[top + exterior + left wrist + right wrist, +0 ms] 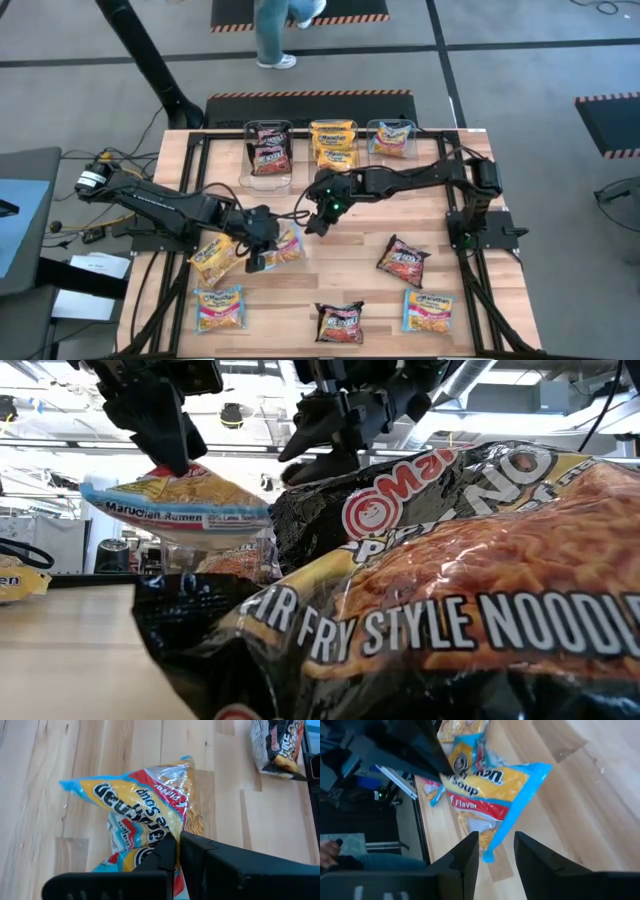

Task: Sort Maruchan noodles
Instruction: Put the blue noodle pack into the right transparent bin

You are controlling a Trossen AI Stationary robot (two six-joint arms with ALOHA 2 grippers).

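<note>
**Left arm lifts a blue packet at table centre**

I see my left gripper [262, 238] pinched tight on a blue-yellow packet [145, 815], holding it clear of the wooden table [350, 270]; in the low view it hangs in the air. My right gripper [495, 855] sits just beside it, fingers parted with the packet's corner near the gap, gripping nothing.

Three clear tubs [268, 150] line the far edge, with dark, orange and blue packets inside. Loose on the table I count an orange packet [212, 258] by the left gripper, a blue one [219, 307] at near left, two dark ones [340, 322] near centre and right, and another blue one [428, 311] at near right.
</note>
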